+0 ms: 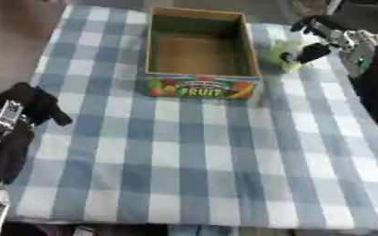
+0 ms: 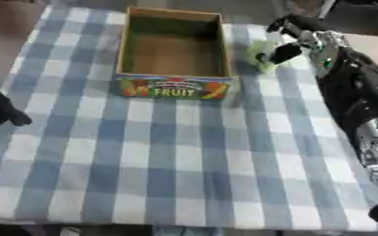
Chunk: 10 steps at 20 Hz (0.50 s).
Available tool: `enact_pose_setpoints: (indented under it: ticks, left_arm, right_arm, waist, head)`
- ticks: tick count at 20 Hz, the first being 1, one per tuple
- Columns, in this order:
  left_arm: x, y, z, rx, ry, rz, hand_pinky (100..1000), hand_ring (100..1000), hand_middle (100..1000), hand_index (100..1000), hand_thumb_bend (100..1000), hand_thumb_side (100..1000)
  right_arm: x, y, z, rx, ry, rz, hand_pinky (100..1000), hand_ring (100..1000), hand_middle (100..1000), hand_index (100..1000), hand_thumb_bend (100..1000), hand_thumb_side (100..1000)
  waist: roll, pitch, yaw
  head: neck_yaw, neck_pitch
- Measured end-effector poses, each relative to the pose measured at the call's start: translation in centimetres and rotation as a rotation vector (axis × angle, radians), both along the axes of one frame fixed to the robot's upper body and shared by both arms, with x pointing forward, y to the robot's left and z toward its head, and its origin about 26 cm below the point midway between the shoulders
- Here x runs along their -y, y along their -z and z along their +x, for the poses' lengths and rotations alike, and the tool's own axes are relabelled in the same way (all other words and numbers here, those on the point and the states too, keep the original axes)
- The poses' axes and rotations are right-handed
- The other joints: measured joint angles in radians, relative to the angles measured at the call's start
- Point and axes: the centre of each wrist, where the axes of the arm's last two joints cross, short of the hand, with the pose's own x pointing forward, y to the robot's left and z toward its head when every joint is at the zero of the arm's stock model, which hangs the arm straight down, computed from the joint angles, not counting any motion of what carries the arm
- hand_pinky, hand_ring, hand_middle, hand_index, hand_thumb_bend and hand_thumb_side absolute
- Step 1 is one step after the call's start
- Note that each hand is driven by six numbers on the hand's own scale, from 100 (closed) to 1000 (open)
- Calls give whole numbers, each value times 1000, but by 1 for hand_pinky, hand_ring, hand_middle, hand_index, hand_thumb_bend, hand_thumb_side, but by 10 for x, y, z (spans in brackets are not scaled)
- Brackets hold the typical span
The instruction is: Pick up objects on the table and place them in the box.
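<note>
Table (image 1: 192, 161) with blue and white checked cloth (image 1: 224, 138), open cardboard box (image 1: 198, 50) marked FRUIT standing on it at 12 o'clock, pale green thing (image 1: 279, 53) at 2 o'clock just beside the box, blurred

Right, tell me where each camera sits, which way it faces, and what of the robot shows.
Left eye view: head camera, looking down at the checked table; left hand at left edge, right hand on a pale green object.
Right eye view: same head, shifted sideways; more of the right arm shows.
Shared: the empty fruit box, the table, both hands.
</note>
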Motion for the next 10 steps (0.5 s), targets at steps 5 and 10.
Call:
enact_pose_setpoints:
  ticks: [5, 10]
  left_arm:
    - [0, 0, 0, 1, 1, 0, 520, 423, 422, 556, 100, 682]
    - [0, 0, 0, 1, 1, 0, 520, 423, 422, 556, 100, 682]
  right_arm:
    - [1, 5, -1, -55, 8, -2, 864, 883, 855, 870, 434, 351]
    - [2, 8, -2, -81, 9, 0, 865, 887, 862, 876, 439, 382]
  waist:
    - [1, 0, 2]
    - [0, 0, -1]
  head:
    - [0, 0]
    - [0, 0]
